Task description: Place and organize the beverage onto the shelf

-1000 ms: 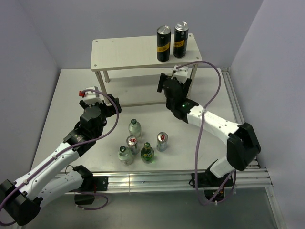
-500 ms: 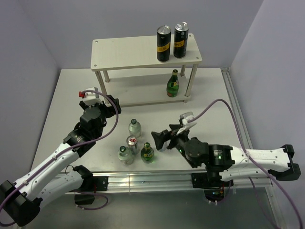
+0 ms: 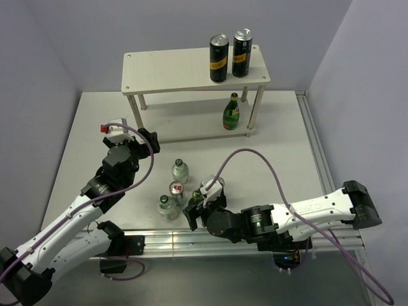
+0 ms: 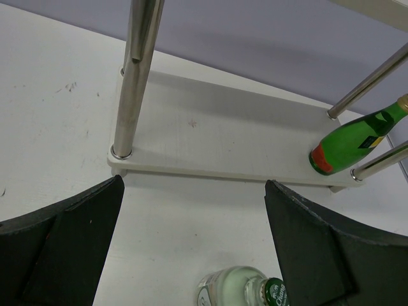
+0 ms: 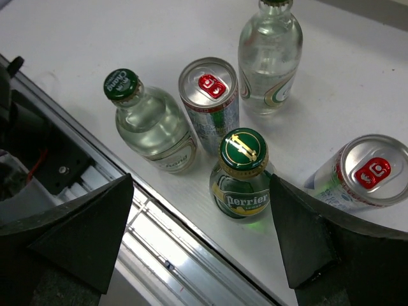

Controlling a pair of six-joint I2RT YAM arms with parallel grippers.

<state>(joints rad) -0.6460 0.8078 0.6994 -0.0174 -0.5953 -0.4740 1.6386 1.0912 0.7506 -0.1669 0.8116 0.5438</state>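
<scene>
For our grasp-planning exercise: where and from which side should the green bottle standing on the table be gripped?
Grip the green bottle at its neck, under the cap, coming in nearly level from the front right: it stands upright, and the can beside it crowds its body.

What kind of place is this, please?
Probably a robotics lab bench, not a shop: bare grey walls, a white table edged with an aluminium rail, and a small cream shelf.
</scene>
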